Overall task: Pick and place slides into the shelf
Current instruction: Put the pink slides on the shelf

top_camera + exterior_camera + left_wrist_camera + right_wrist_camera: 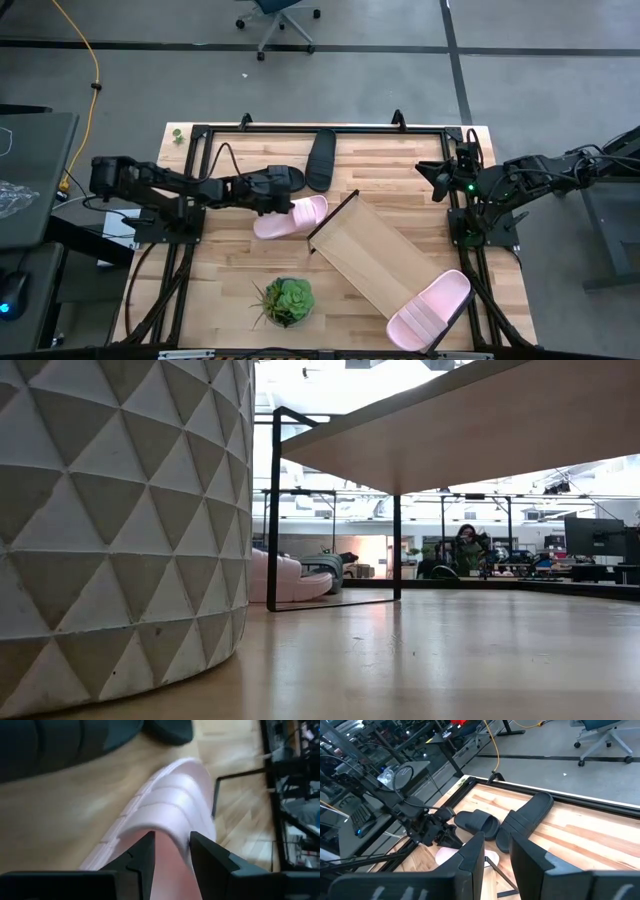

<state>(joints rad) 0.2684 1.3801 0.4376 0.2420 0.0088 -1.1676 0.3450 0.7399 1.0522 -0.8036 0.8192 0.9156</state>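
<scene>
A pale pink slide point(303, 214) lies on the table by the far-left end of the shelf point(380, 255), a light-wood board with a black frame lying slantwise. My left gripper point(292, 207) reaches in from the table's left and is part open at this slide point(170, 800). A second pink slide point(430, 308) rests on the shelf's near right end. Two black slides point(321, 158) point(285, 178) lie at the far middle; my left arm crosses over one. My right gripper point(438, 180) hangs raised at the far right, open point(497, 862) with nothing between its fingers. My left gripper has the pink slide's ribbed strap point(170, 827) between its two fingers point(145, 855), which come slanting down from the table's left. The pink material runs back between them. The slide is still on the table.
A potted succulent point(286, 300) stands at the near middle; its patterned pot point(120, 510) fills the low view's left. The table's black frame point(300, 128) runs along its edges. Bare wood shows near left of the shelf.
</scene>
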